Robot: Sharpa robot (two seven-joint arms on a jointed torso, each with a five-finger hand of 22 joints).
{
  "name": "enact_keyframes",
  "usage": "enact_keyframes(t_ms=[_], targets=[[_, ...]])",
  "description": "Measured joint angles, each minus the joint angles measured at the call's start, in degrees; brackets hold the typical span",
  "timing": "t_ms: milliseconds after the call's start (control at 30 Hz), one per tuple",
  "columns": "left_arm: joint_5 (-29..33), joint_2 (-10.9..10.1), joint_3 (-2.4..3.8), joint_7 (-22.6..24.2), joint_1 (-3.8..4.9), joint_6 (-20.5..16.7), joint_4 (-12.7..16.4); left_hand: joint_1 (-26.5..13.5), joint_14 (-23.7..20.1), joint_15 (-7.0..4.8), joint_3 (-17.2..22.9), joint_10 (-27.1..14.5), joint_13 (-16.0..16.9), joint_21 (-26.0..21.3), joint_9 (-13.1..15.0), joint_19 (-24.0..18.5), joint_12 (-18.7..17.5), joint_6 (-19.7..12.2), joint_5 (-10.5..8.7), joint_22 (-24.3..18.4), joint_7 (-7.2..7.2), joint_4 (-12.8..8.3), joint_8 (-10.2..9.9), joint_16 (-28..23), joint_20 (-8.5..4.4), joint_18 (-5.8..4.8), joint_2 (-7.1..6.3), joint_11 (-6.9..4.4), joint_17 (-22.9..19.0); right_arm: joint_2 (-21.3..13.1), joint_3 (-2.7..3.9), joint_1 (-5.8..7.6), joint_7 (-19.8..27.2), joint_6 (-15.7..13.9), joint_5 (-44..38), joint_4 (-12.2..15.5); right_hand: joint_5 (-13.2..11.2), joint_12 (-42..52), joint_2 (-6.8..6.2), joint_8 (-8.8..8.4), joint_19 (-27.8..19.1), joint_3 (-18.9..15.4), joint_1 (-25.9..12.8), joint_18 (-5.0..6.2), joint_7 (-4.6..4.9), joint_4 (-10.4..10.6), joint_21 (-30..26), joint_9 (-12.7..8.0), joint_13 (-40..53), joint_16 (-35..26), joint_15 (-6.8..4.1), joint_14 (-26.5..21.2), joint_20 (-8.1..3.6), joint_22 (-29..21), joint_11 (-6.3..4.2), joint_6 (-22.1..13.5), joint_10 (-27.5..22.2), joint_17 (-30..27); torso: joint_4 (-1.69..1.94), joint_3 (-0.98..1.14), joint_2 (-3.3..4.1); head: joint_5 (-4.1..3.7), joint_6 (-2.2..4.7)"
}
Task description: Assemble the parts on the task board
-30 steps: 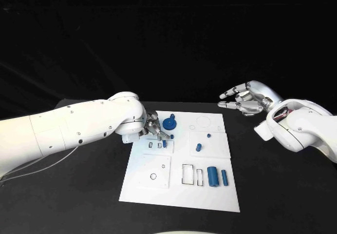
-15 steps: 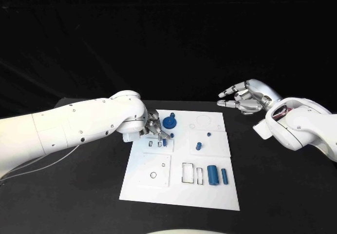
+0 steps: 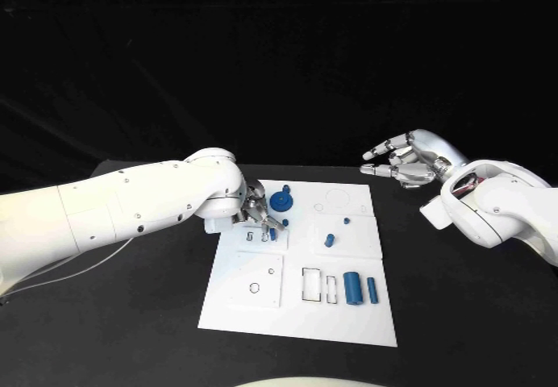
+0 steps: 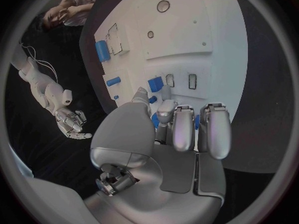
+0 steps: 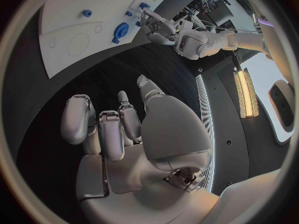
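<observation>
The white task board point(image 3: 302, 322) lies mid-table. My left hand point(image 3: 258, 213) hovers over its far left part, fingers curved down and close together, holding nothing that I can see. Its fingertips point(image 4: 169, 107) hang just short of two empty slots point(image 4: 181, 80) and a blue peg point(image 4: 156, 83) beside them. The blue gear point(image 3: 283, 200) sits next to the hand and shows through between its fingers. Two blue cylinders point(image 3: 360, 289) lie near the board's front. My right hand point(image 3: 405, 161) is raised beyond the board's far right corner, nearly shut and empty.
Small blue pieces point(image 3: 329, 239) dot the board's right half. Round holes point(image 3: 255, 288) and a rectangular recess point(image 3: 312, 285) mark the front half. Black table point(image 3: 465, 322) surrounds the board on every side.
My left hand has barely moved. The right hand stays where it was.
</observation>
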Motion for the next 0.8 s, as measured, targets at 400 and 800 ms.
enact_keyframes(t_ms=[400, 800], targets=[[0.0, 0.6, -0.14, 0.0, -0.10, 0.5, -0.4, -0.2, 0.0, 0.00, 0.0, 0.2, 0.2, 0.0, 0.2, 0.0, 0.0, 0.0, 0.00, 0.0, 0.00, 0.0, 0.2, 0.0, 0.00, 0.00, 0.22, -0.22, 0.0, 0.1, 0.00, 0.00, 0.0, 0.0, 0.0, 0.0, 0.0, 0.0, 0.00, 0.00, 0.0, -0.1, 0.0, 0.00, 0.00, -0.1, 0.0, 0.0, 0.0, 0.0, 0.00, 0.0, 0.00, 0.0, 0.00, 0.0, 0.0, 0.0, 0.01, -0.02, -0.02, 0.08, -0.11], [0.1, 0.6, -0.18, 0.0, -0.18, 0.6, -0.4, 2.7, 0.0, 0.00, 1.0, 0.2, 0.2, 0.0, 0.7, 0.0, 0.3, -0.3, 0.00, 0.0, -0.34, -0.5, 0.8, 0.0, 0.00, 0.00, 1.92, -0.22, 0.1, 0.0, 0.00, 0.00, 0.0, 0.1, 0.0, 0.2, 0.0, 0.0, 0.00, 0.00, 0.0, -0.2, 0.0, 0.00, 0.00, -0.2, 0.0, 0.0, 0.0, 0.0, 0.00, 0.0, 0.00, 0.0, 0.00, 0.0, 0.0, 0.0, 0.01, -0.02, -0.01, -0.15, -0.26]])
